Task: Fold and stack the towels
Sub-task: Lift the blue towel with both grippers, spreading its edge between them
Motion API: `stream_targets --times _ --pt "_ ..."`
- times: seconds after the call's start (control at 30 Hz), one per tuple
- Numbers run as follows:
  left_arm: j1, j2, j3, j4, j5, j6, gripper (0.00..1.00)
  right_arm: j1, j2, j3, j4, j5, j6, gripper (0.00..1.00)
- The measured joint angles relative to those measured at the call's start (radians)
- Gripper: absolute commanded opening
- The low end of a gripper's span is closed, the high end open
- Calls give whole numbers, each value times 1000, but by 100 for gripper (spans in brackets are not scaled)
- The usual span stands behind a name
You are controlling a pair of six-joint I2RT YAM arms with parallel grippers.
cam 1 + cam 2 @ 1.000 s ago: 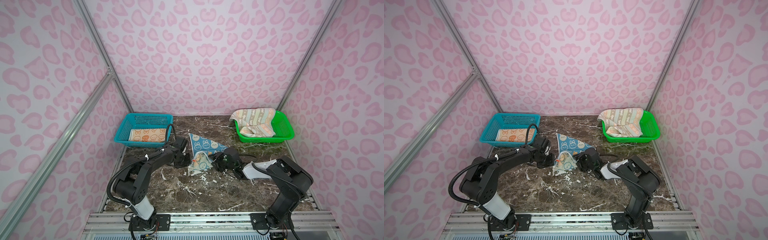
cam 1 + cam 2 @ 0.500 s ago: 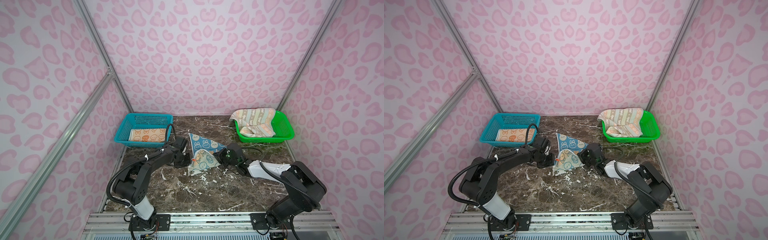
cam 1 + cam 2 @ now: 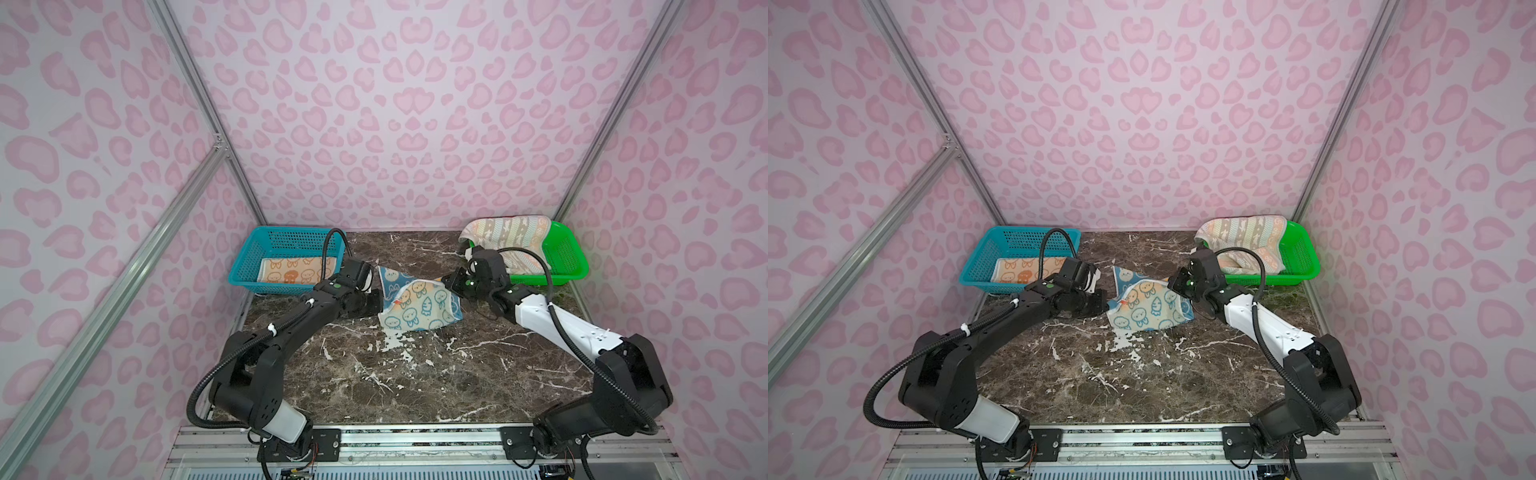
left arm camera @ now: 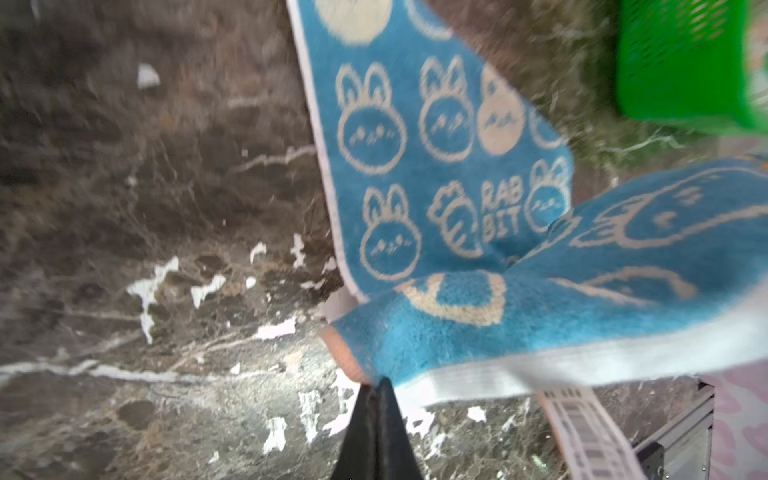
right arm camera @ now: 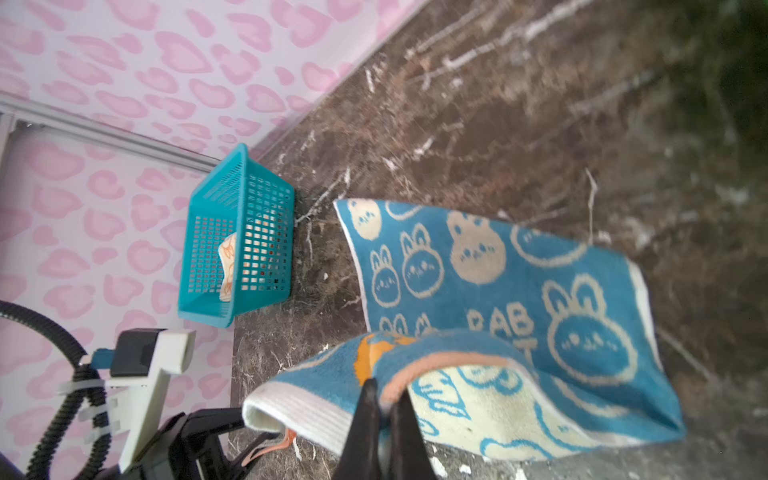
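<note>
Blue towel (image 3: 415, 305) sat mid-desk, a bit toward 12 o'clock. It was half folded, with the cream underside turned up over the blue face and the far corner lying flat, pointing to 11. Left hand (image 3: 377, 302) was pinched shut on its 9 o'clock edge. In the left wrist view the fingers (image 4: 361, 440) met at the white hem. Right hand (image 3: 448, 284) was clamped on the 3 o'clock corner. In the right wrist view its fingertips (image 5: 365, 415) were closed on the peach-trimmed hem, and that side was lifted off the desk (image 3: 415, 374).

Room: open marble ran from the towel down to the rail (image 3: 415, 432) at 6. A strip between the baskets ran open to the back wall (image 3: 395, 124) at 12. Side walls stood right at the desk's 9 and 3 edges.

Around:
- Blue basket (image 3: 249, 257) sat in the 10 o'clock corner with the orange towel (image 3: 291, 270) flat inside.
- Green basket (image 3: 575, 257) sat in the 2 o'clock corner. The chevron towel (image 3: 507, 235) was heaped in it and hung over the rim on the 9 o'clock side.

In the way:
- The left wrist sat just beside the blue basket's 4 o'clock corner, and its cable (image 3: 328, 249) looped up in front of that basket.
- The right wrist sat just beside the green basket's 8 o'clock corner, with its cable arcing across the chevron towel.
- Both forearms angled in from 7 and 5, flanking the open marble.
</note>
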Motion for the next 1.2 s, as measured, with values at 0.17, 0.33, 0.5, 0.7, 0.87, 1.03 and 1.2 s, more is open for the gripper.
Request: stream_targets --times 0.17,0.33,0.5,0.7,0.87,1.03,1.2 --pt "39 -22 236 -37 6 100 4 -86 10 233 -182 -57 -213 0" --pt "50 -84 421 -54 34 211 4 -95 -18 482 -320 -95 -404 0" --pt "48 -226 457 -88 117 316 3 -95 -159 515 -390 -137 -513 0" --pt "42 -420 460 -95 225 381 3 -48 -331 528 -448 -174 -580 0" --pt "39 -480 458 -87 283 360 3 -26 -431 499 -435 -178 -574 0" --pt "37 -489 437 -61 287 295 3 -25 -493 429 -391 -160 -528 0" --pt "37 -453 381 -16 261 257 3 -91 -420 416 -364 -157 -468 0"
